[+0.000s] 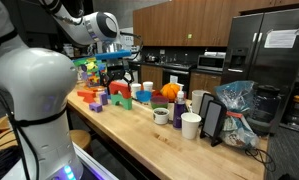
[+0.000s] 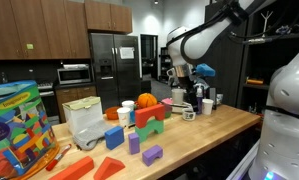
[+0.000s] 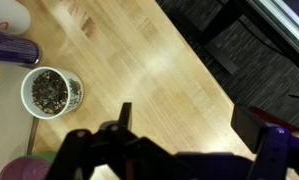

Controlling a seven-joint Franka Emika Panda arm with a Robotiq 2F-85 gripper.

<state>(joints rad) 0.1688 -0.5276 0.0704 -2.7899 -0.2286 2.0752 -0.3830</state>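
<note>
My gripper (image 3: 189,125) is open and empty, with bare wooden countertop (image 3: 139,60) showing between its two dark fingers. It hangs above the counter in both exterior views (image 1: 117,70) (image 2: 181,85). In the wrist view the nearest thing is a white cup with dark speckled contents (image 3: 51,92), to the left of the fingers and apart from them. A purple bottle (image 3: 11,48) and a white cup (image 3: 9,12) lie further left. Nothing touches the fingers.
Coloured blocks stand on the counter: red (image 2: 149,115), green (image 2: 151,127), blue (image 2: 114,137), purple (image 2: 152,154). There is an orange pumpkin (image 1: 169,91), white cups (image 1: 191,125), a black tablet stand (image 1: 214,120), a toy box (image 2: 19,125). The counter edge meets dark floor (image 3: 259,60).
</note>
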